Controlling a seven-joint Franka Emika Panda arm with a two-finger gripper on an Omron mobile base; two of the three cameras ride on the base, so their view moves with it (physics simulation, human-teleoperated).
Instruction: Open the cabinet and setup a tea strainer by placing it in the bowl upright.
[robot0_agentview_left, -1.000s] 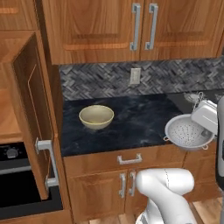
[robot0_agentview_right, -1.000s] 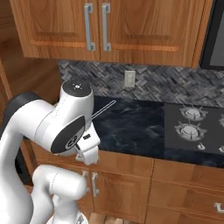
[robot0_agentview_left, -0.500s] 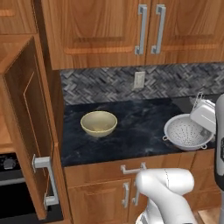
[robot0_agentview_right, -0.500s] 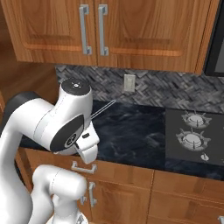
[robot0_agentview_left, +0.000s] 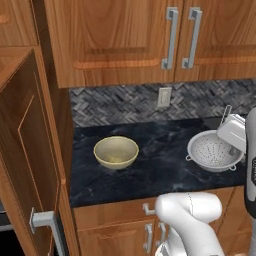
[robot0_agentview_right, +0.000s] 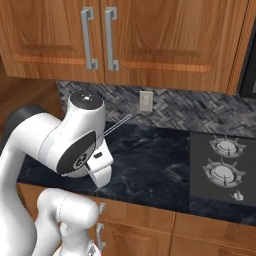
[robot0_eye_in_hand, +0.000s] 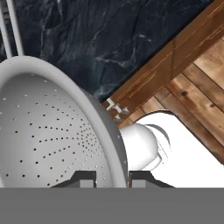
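I have jaws clamped on tea strainer (robot0_agentview_left: 214, 150) rim, right of frame, above dark surface (robot0_agentview_left: 155, 165). Carry step underway. Next: move left to beige bowl (robot0_agentview_left: 116, 152) at centre-left, lower strainer in upright.

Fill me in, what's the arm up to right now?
The pincer is shut on the rim of the tea strainer, holding it over the dark counter at the right. The beige bowl sits empty on the counter, further left, so the strainer is not yet in it. A tall cabinet door on the far left stands open. The likely next step is carrying the strainer across to the bowl.
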